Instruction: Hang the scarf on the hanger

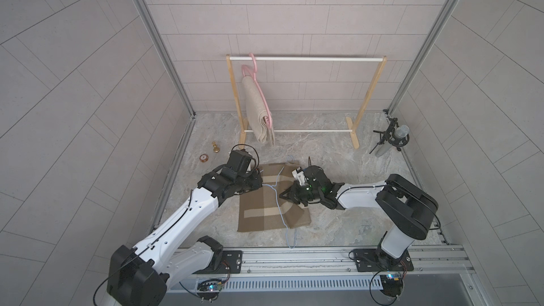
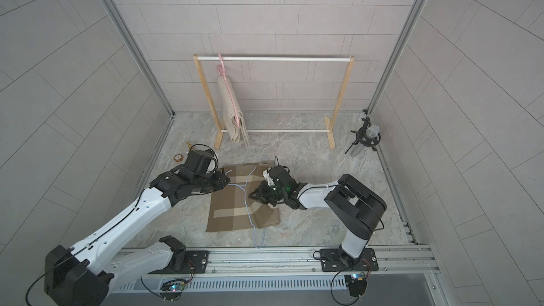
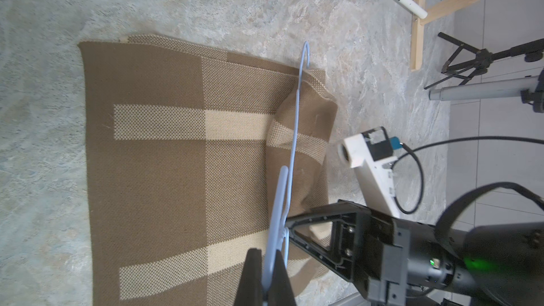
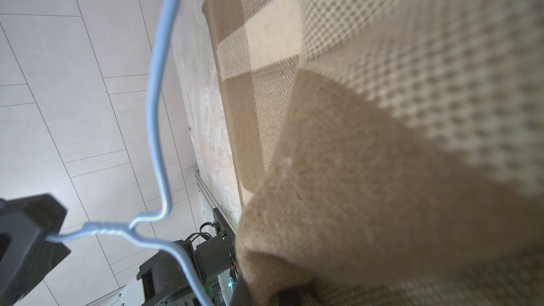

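Here, the brown and cream checked woven scarf (image 1: 259, 210) lies mostly flat on the marbled grey tabletop (image 1: 338, 148), left of centre and nearer the front edge. My left claw (image 3: 266, 263) is closed tight on the hook of the pale blue wire hanger (image 3: 295, 130), which runs over the scarf, one end poking past the cloth toward the front edge. My right claw (image 1: 286, 195) is pinched shut on the scarf's right border, which is bunched and raised off the tabletop, just beside the hanger's wire. The two claws face each other across the hanger's neck.
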Action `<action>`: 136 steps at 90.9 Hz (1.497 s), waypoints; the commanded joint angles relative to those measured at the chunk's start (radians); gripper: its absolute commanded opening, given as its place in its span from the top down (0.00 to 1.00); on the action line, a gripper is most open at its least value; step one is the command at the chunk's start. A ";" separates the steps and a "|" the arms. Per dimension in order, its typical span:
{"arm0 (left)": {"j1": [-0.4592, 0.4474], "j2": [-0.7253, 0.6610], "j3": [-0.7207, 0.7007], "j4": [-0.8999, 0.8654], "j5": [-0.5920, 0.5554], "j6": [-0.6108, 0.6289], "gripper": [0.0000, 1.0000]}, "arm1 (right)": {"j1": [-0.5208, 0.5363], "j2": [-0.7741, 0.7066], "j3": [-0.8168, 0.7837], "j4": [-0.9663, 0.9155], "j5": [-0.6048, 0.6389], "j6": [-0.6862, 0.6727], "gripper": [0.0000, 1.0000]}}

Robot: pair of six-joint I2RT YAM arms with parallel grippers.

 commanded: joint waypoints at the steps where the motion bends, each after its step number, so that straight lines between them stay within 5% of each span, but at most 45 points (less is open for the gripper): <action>1: 0.002 -0.029 0.013 -0.012 0.029 -0.006 1.00 | 0.033 0.060 0.068 0.060 0.032 0.027 1.00; 19: 0.003 -0.028 0.043 -0.012 0.016 -0.005 1.00 | 0.079 0.116 0.107 0.089 0.023 0.037 0.91; 48: 0.003 -0.001 0.071 -0.010 -0.030 0.018 1.00 | -0.005 -0.255 0.061 -0.380 0.150 -0.241 0.46; 69: 0.002 0.026 0.106 -0.021 -0.001 0.069 1.00 | -0.080 -0.406 0.016 -0.373 0.168 -0.174 0.36; 113: 0.003 0.027 0.130 -0.037 0.023 0.099 1.00 | -0.034 -0.079 0.288 -0.374 0.186 0.030 0.40; 136: 0.002 0.034 0.131 -0.038 0.030 0.105 1.00 | -0.003 0.061 0.363 -0.326 0.104 0.055 0.67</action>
